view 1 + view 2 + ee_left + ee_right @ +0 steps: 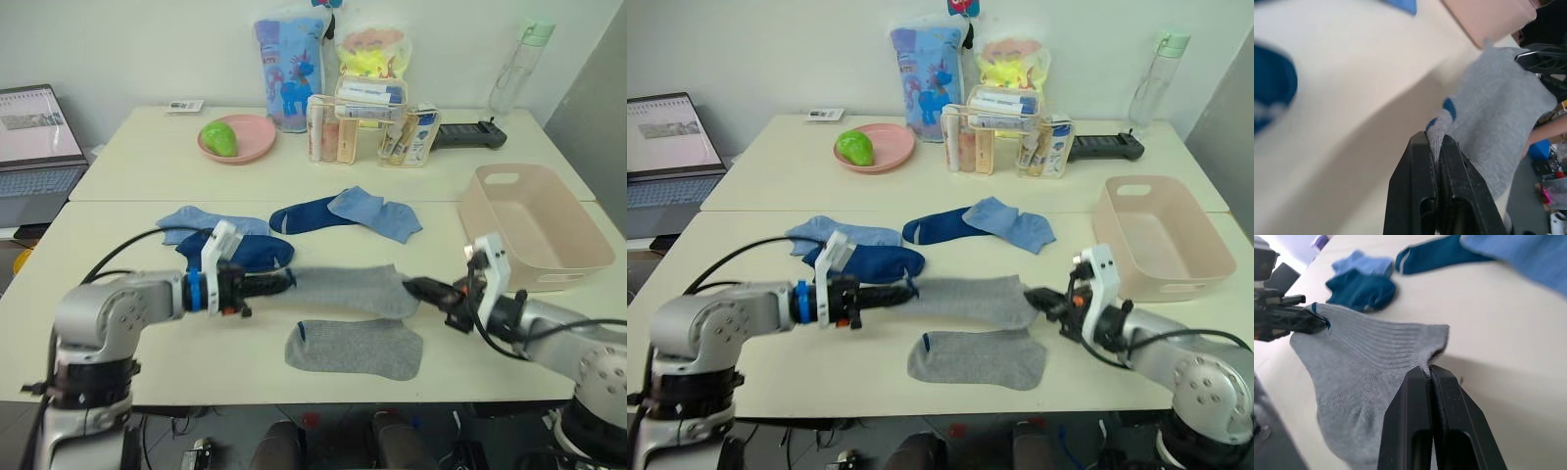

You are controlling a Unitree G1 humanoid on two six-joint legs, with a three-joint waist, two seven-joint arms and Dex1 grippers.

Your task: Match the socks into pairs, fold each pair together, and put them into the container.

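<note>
The table (pixel 153 354) carries everything, and the layout suggests sorting in progress: the pale pink container (pixel 534 230) waits empty at about three o'clock from the table's middle, near the right arm, probably so finished pairs can be dropped in with a short reach. The largest thing in play is the stretched grey sock (pixel 348 290), held just above the tabletop between the two arms; the left gripper (pixel 284 282) has its fingers clamped narrow on the toe end, and the right gripper (pixel 416 290) is pinched tight on the opposite end, so the fabric is pulled flat. That tension looks meant to keep the sock straight for laying onto its mate, the second grey sock (pixel 355 349), which lies flat at six o'clock from the held one, just beside it. At eleven o'clock from the left gripper a dark navy sock (pixel 245 252) lies partly over a light blue sock (pixel 201 221); at twelve o'clock from the held sock another navy sock (pixel 306 214) touches another light blue sock (pixel 377 213). These four are still mixed, so I judge that the grey pair is the first being matched.
</note>
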